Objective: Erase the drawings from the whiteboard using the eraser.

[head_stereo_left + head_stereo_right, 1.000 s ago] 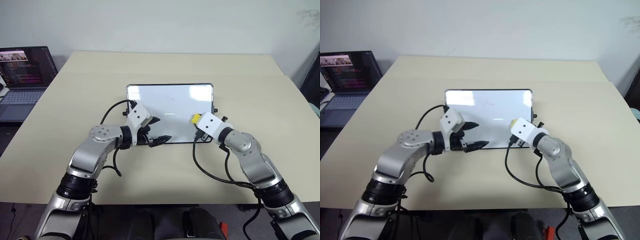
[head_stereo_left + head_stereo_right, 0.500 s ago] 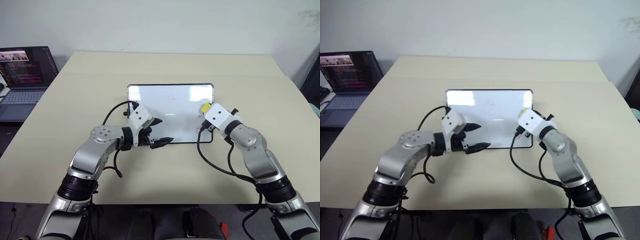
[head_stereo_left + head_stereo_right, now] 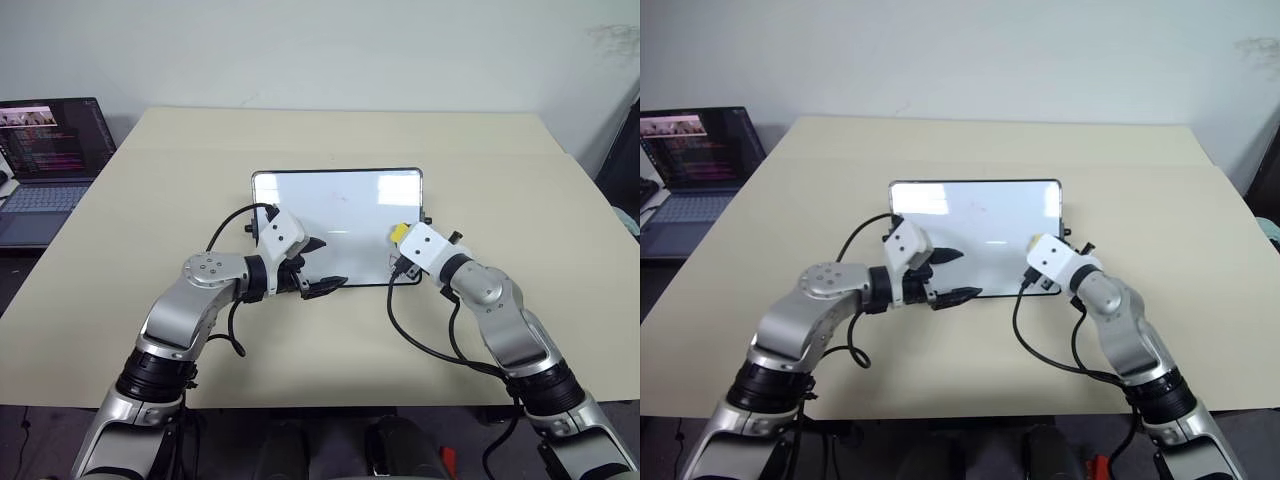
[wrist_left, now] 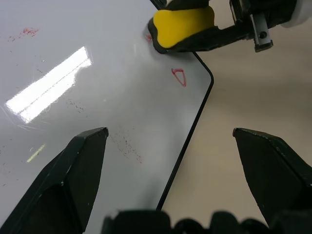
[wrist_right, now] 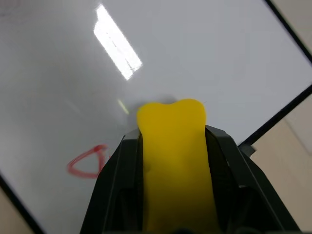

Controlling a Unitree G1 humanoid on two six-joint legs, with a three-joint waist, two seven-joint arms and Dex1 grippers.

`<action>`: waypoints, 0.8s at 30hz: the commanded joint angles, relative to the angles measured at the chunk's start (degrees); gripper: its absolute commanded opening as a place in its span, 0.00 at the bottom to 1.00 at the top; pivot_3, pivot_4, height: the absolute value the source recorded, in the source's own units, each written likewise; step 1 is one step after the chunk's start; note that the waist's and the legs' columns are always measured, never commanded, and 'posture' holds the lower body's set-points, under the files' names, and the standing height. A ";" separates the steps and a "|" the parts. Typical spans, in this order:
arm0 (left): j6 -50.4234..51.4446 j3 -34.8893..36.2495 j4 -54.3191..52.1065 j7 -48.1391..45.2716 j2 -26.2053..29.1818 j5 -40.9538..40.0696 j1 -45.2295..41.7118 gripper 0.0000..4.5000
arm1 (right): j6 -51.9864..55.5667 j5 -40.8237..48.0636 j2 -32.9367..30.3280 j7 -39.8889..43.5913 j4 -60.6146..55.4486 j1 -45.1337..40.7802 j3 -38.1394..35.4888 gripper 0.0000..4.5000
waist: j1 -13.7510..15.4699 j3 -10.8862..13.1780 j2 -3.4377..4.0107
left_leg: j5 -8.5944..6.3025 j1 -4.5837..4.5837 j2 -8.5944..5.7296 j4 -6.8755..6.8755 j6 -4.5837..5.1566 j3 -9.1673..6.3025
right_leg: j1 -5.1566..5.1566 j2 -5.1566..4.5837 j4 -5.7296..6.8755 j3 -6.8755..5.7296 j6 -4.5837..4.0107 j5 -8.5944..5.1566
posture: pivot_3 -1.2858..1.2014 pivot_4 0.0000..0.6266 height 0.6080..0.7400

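The whiteboard [image 3: 340,205] lies flat in the middle of the table. My right gripper [image 3: 400,237] is shut on the yellow eraser [image 5: 174,146], whose tip rests on the board near its right end. One red triangle drawing [image 5: 87,162] sits right beside the eraser, close to the board's black frame, and the same drawing [image 4: 179,77] appears in the left wrist view. A bit of red marker [image 4: 147,37] peeks out at the eraser's [image 4: 183,22] edge. My left gripper [image 3: 320,264] stands open over the board's near edge, holding nothing.
An open laptop [image 3: 45,150] stands off the table's far left. Faint red specks [image 4: 29,32] and glare streaks mark the board's surface. Black cables loop from both wrists over the bare beige table [image 3: 530,190] around the board.
My right gripper carried the eraser toward the board's far right edge, then back toward me and slightly left. The left arm has stayed put.
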 commanded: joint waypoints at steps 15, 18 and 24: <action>-0.53 -0.25 -1.85 -0.54 -0.29 -0.68 0.02 1.00 | 2.64 -1.00 -1.02 3.30 -1.53 1.62 0.50 0.31 | -0.01 0.00 0.00 | -0.01 0.03 0.00 -0.02 0.00 -0.01 | 0.01 -0.02 -0.02 -0.02 -0.01 -0.01 | 0.52 0.24 1.00; -0.55 -0.27 -1.88 -0.56 -0.29 -0.67 0.07 1.00 | 1.28 -0.88 -0.18 0.58 -0.80 0.06 -1.35 0.31 | -0.05 0.00 0.00 | -0.01 0.02 0.00 -0.02 0.00 0.01 | 0.00 -0.02 -0.02 0.01 -0.01 -0.01 | 0.52 0.24 1.00; -0.54 -0.29 -2.15 -0.64 -0.22 -0.73 0.37 1.00 | -0.07 -0.33 0.92 -1.59 -0.50 -1.21 -2.55 0.31 | 0.07 0.01 0.00 | -0.01 -0.05 0.00 -0.05 0.00 0.00 | -0.03 -0.03 -0.07 0.00 -0.01 -0.02 | 0.52 0.24 1.00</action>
